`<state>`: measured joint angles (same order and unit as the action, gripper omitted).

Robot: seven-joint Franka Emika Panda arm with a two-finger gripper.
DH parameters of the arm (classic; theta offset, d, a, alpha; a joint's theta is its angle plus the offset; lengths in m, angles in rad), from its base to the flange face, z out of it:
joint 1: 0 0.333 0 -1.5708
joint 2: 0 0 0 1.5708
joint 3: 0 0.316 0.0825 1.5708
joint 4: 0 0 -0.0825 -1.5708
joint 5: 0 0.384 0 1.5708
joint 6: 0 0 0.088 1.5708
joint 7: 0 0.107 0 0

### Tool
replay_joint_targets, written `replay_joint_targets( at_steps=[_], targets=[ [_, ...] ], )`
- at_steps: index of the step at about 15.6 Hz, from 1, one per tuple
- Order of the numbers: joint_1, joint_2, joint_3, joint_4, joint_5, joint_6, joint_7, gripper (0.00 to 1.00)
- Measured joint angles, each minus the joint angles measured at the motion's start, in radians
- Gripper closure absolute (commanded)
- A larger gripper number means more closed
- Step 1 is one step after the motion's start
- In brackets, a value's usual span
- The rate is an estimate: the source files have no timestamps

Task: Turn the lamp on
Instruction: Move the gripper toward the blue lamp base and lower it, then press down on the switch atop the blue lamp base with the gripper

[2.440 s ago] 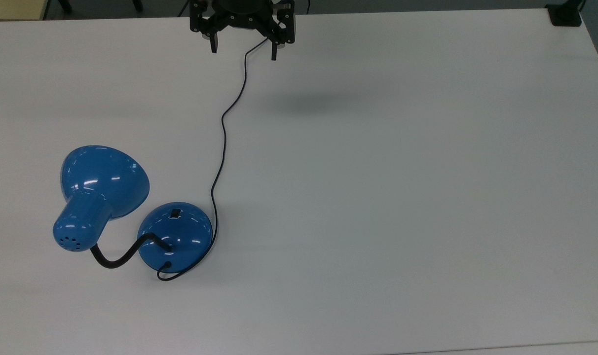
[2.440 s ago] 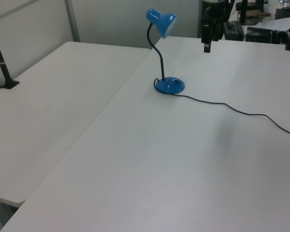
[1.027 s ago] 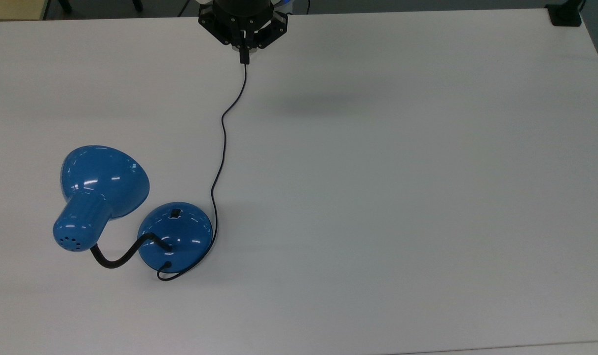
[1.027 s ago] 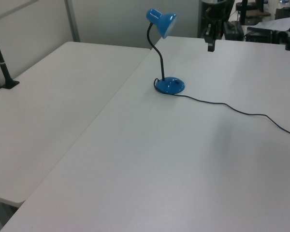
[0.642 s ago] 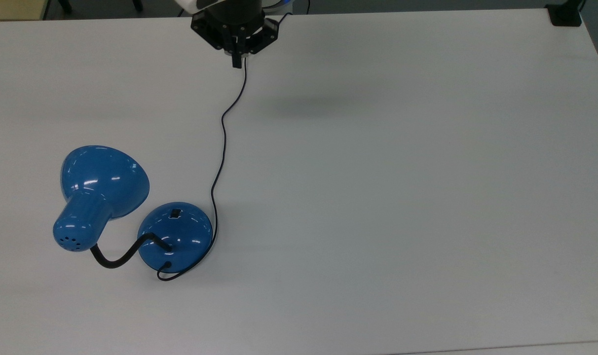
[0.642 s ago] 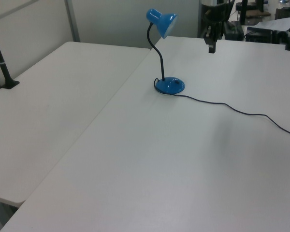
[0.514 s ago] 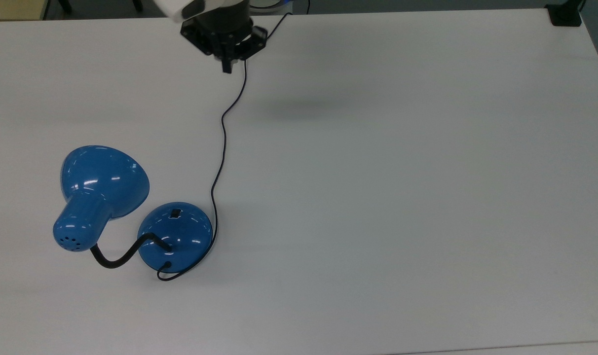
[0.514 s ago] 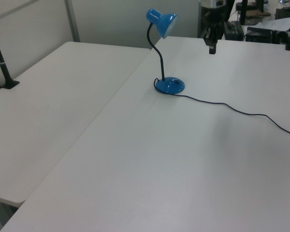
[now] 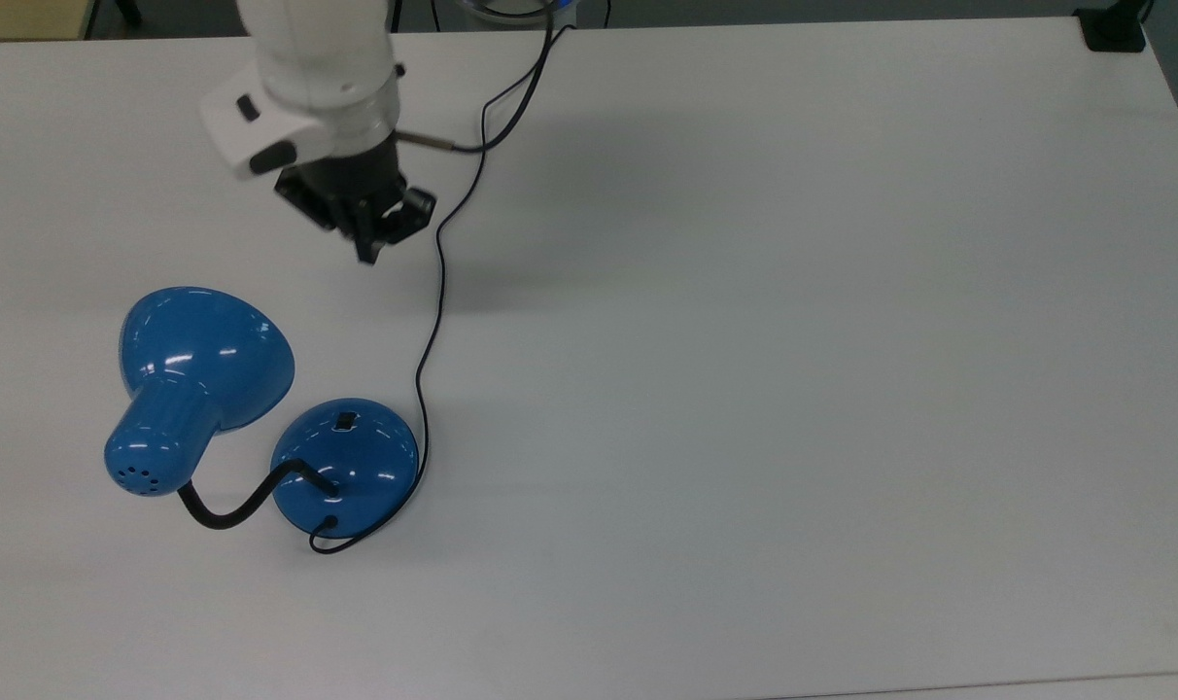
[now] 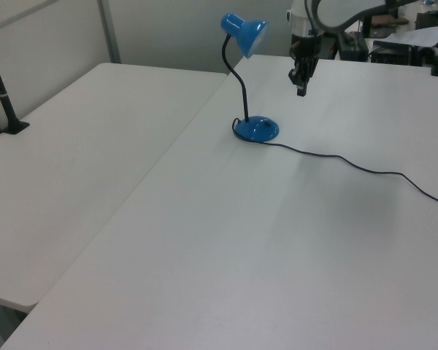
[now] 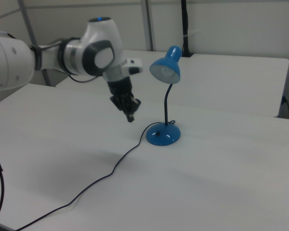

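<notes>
- The gripper hung above the table with fingers pinched together, empty.
- The lamp stood well apart, near the top view's left edge.
- Light, glossy, probably slippery: press its switch, don't grab.
- The right view showed the unlit shade.

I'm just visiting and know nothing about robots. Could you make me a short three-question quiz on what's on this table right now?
1. True or false: the black two-finger gripper is touching the glossy blue metal desk lamp.
2. Are the gripper's fingers open or shut?
3. The small black switch sits on which part of the lamp: A) shade B) bendy neck C) round domed base?

Key: 1. False, it hangs above the white table, apart from the lamp. 2. Shut. 3. C.
</notes>
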<state>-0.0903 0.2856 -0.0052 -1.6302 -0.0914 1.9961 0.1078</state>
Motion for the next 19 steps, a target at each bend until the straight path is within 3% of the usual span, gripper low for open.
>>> replay_joint_targets(
  at_steps=[5, 19],
  targets=[
    [-0.044, 0.098, -0.001, -0.002, -0.046, 0.183, -0.062, 1.0],
    [-0.063, 0.211, 0.0, -0.006, -0.049, 0.433, -0.201, 1.0]
  ],
)
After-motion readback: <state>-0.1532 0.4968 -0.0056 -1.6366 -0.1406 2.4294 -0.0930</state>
